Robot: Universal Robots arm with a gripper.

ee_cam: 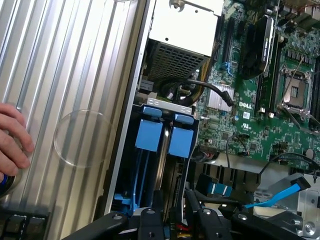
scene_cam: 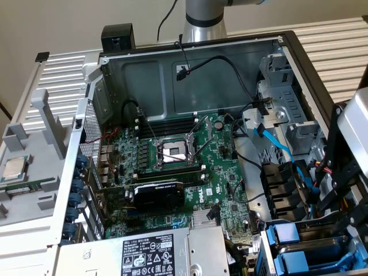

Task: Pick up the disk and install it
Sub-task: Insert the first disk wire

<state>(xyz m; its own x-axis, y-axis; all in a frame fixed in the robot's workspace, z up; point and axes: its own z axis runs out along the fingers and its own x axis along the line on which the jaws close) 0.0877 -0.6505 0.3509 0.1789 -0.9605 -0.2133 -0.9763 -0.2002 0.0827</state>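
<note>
In the wrist view the disk (ee_cam: 161, 167) stands on edge in the drive bay as a thin grey metal strip, with a blue plastic frame (ee_cam: 149, 135) on one side of it. A second blue frame (ee_cam: 181, 142) stands on the strip's other side. My gripper (ee_cam: 174, 209) hangs right over the near end of these frames, and its contact with the disk is hidden. In the exterior view the gripper (scene_cam: 332, 192) is at the right edge, above the blue frames (scene_cam: 283, 234) in the case's bottom right corner.
The open case holds a green motherboard (scene_cam: 224, 198), an empty processor socket (scene_cam: 172, 152), a black card (scene_cam: 158, 192), a grey power-supply box (scene_cam: 155, 253) and blue cables (scene_cam: 276, 144). A small silver chip (scene_cam: 14, 168) lies at the exterior view's left. A hand (ee_cam: 11, 140) rests on the ribbed surface.
</note>
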